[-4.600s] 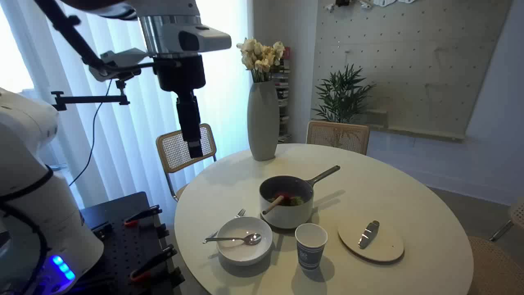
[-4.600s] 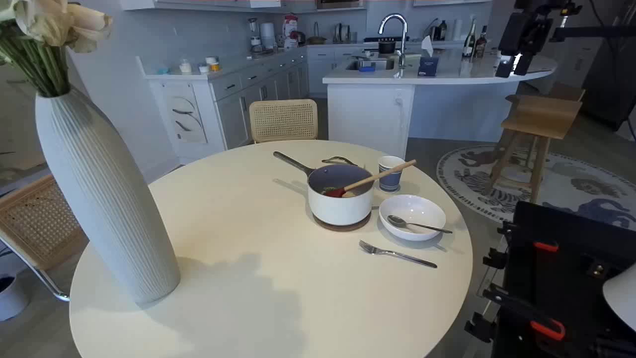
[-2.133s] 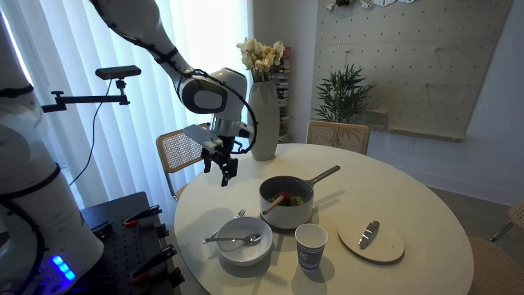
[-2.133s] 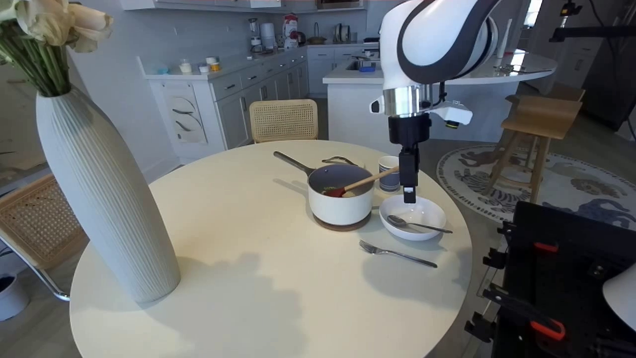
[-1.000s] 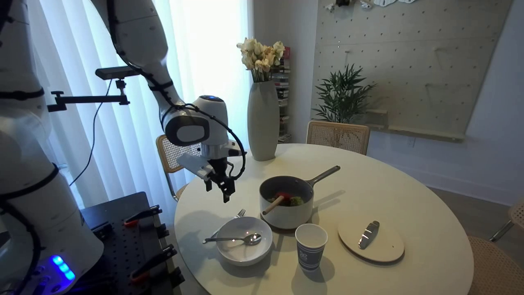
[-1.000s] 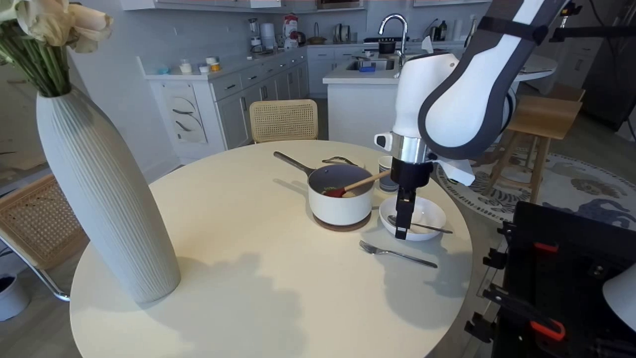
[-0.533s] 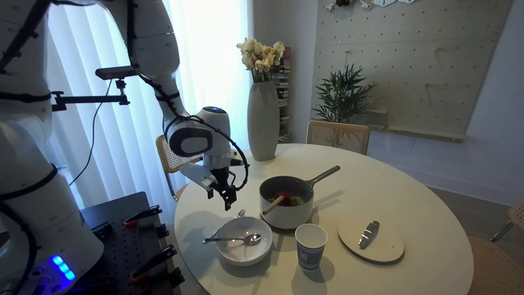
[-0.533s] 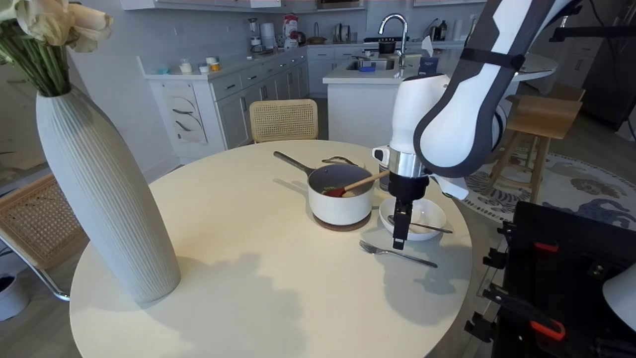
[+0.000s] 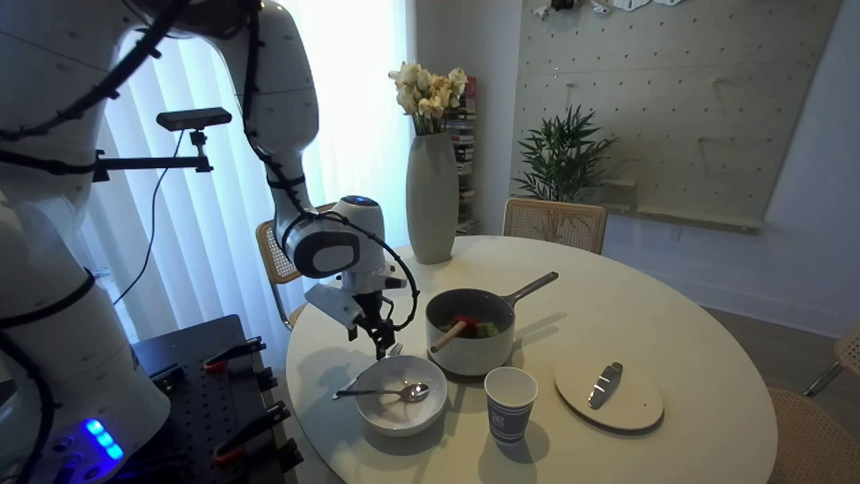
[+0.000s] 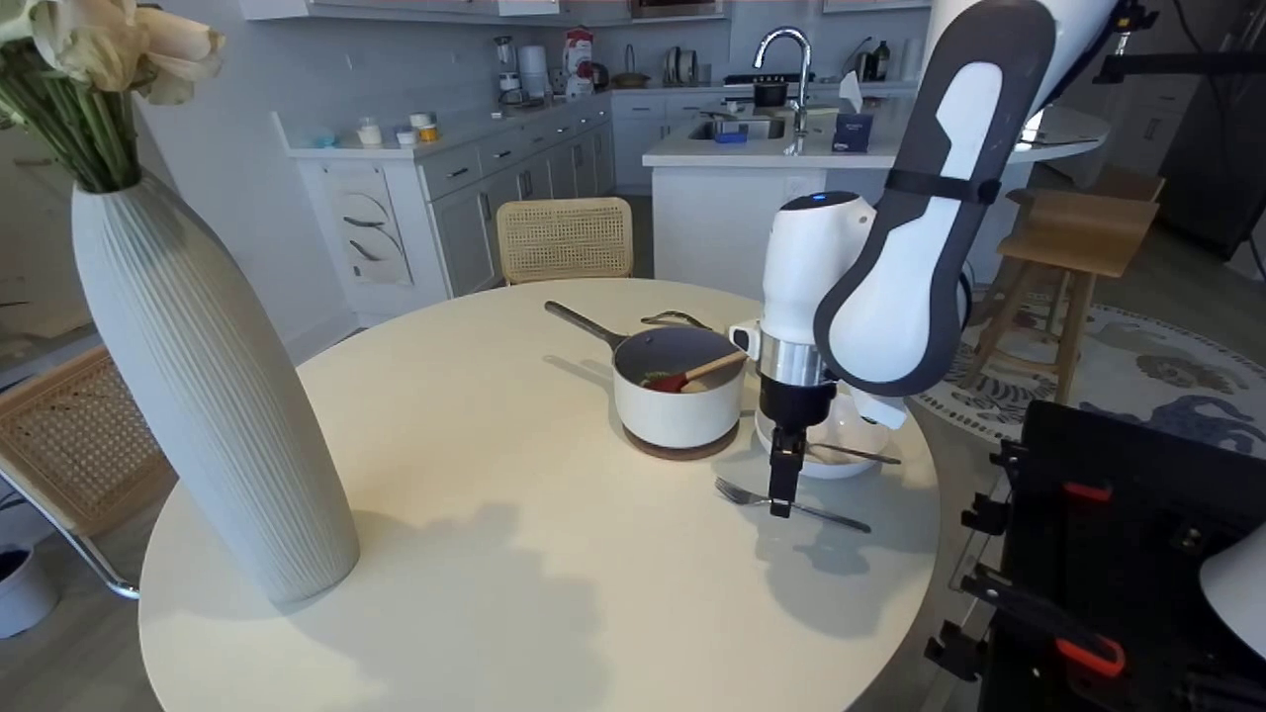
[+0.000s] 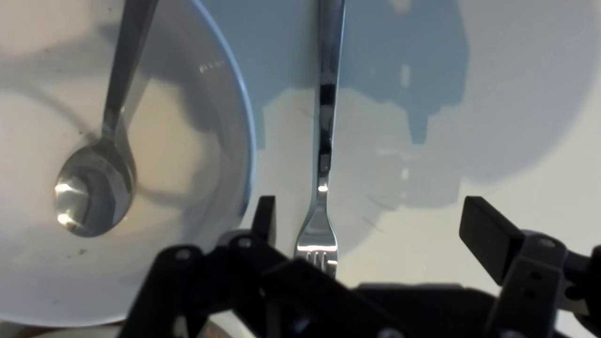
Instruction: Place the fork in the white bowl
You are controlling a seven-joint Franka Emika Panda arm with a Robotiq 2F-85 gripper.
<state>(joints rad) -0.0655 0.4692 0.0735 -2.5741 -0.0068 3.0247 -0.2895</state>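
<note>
The silver fork [image 10: 831,516] lies flat on the table beside the white bowl [image 10: 841,469]. In the wrist view the fork [image 11: 325,126] runs lengthwise between my fingers, nearer the left one, and its tine ends are hidden behind the gripper. The bowl [image 11: 188,141] is at left there and holds a spoon [image 11: 96,188]. My gripper [image 11: 368,213] is open and empty, and one finger is close to the bowl's rim. In both exterior views the gripper [image 10: 781,506] is low over the fork; whether the fingertips touch the table I cannot tell. The bowl [image 9: 398,427] is upright.
A pot [image 9: 470,349] with a wooden-handled utensil [image 9: 449,335] stands near the bowl. A paper cup [image 9: 510,410] and a flat plate [image 9: 625,417] with a short silver utensil [image 9: 606,384] are farther along the round table. A tall vase [image 10: 213,396] stands on the table too.
My gripper has swung in over the table and come down beside the bowl, in the last half second lower onto the fork's place. The fork, bowl and spoon have not moved.
</note>
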